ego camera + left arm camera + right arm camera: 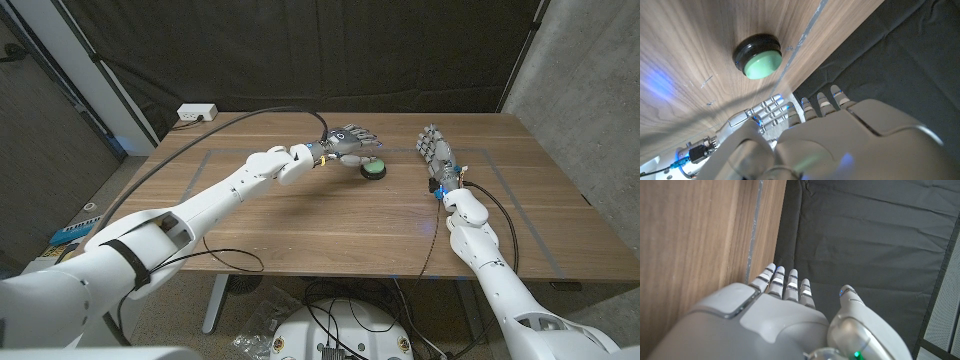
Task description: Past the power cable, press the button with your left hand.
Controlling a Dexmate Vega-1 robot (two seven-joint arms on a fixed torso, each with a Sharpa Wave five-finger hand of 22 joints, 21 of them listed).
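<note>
Your left hand (352,140) hovers just beside the green button (373,169), fingers spread, holding nothing. Your right hand (436,150) stands open above the tabletop (300,220).

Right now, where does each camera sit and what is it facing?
Head view: on the head, looking down the table; both arms, left hand by the button, right hand.
Left wrist view: behind the left hand, facing the button; shares the button with the head view.
Right wrist view: behind the right hand, facing the table edge and dark curtain.
</note>
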